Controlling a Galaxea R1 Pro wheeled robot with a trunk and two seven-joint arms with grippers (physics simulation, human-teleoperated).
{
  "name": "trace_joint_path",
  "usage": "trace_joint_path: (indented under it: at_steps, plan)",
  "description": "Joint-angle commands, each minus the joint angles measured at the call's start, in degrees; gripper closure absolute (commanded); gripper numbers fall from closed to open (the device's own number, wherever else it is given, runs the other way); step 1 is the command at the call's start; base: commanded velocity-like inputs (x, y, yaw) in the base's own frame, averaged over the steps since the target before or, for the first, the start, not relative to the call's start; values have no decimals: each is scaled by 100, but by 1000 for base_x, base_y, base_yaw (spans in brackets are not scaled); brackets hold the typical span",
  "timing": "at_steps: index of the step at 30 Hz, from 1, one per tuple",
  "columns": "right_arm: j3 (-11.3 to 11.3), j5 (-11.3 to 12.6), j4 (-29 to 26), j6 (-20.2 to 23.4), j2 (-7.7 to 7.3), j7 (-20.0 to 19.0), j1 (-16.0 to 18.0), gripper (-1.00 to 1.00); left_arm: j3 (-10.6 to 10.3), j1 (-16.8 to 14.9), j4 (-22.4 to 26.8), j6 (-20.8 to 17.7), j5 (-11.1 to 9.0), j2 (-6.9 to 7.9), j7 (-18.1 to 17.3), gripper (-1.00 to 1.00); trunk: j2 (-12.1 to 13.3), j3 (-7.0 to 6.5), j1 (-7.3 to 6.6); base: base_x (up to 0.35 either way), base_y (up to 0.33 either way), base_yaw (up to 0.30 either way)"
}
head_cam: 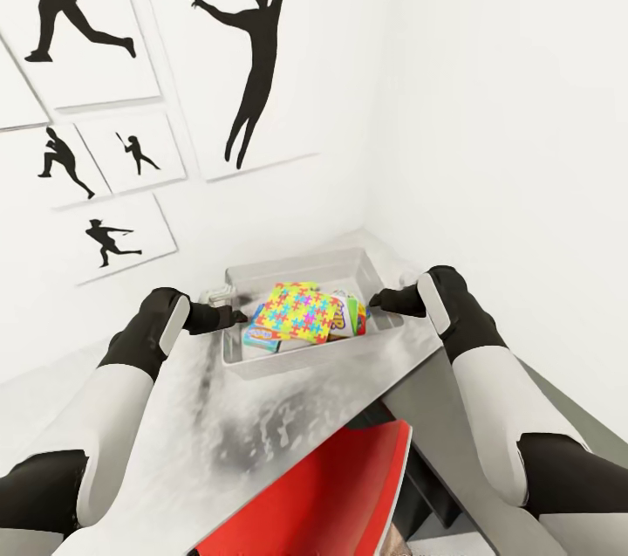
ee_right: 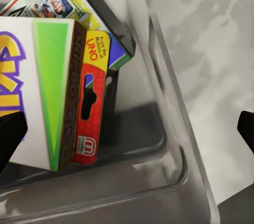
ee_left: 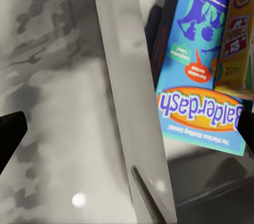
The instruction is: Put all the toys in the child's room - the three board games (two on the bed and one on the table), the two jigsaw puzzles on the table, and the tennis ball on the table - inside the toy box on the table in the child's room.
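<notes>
The pale grey toy box (head_cam: 301,265) stands on the table (head_cam: 262,425) in the room's corner. A bright jigsaw puzzle (head_cam: 301,310) lies on top inside it, over board games: a blue Balderdash box (ee_left: 198,97), a yellow one (ee_left: 235,39) and a white-and-green one (ee_right: 47,92). My left gripper (head_cam: 228,318) is open, its fingers astride the box's left wall (ee_left: 121,76). At the opposite end my right gripper (head_cam: 381,301) is open astride the rim (ee_right: 169,102). The tennis ball and the bed are out of view.
A red chair (head_cam: 349,486) is tucked under the table's near edge. White walls close in behind and to the right of the box, with black baseball-player silhouette pictures (head_cam: 253,50) on the left wall. The table edge runs diagonally past my right arm.
</notes>
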State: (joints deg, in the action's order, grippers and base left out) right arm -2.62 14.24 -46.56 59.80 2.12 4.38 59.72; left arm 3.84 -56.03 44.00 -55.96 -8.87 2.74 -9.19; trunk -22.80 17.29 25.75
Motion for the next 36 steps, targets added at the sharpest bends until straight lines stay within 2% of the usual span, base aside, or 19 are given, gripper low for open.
trace_joint_path:
  at_steps: [1, 10, 29, 30, 36]
  plan:
    - [-17, 53, -7, 20, 3, 46, 5, -100, 11, -5, 3, -29, -19, -1, -4, -100, -12, 20, 3, 0, 0, 0]
    - [-11, 49, -11, 20, -11, 45, 5, -100, 4, -5, 3, -31, -19, 6, -4, -100, -12, 87, 3, 0, 0, 0]
    - [-4, 10, 15, 20, -22, 54, 5, -100, 9, -5, 3, -37, -36, 7, -13, -100, -12, 95, 3, 0, 0, 0]
    - [-3, 9, 15, 20, -21, 54, 5, 100, 9, -5, 3, -37, -36, 9, -13, 100, -12, 95, 3, 0, 0, 0]
    - [-2, 9, 15, 20, -22, 54, 5, 100, 24, -5, 3, -38, -44, 15, -18, 100, -12, 95, 3, 0, 0, 0]
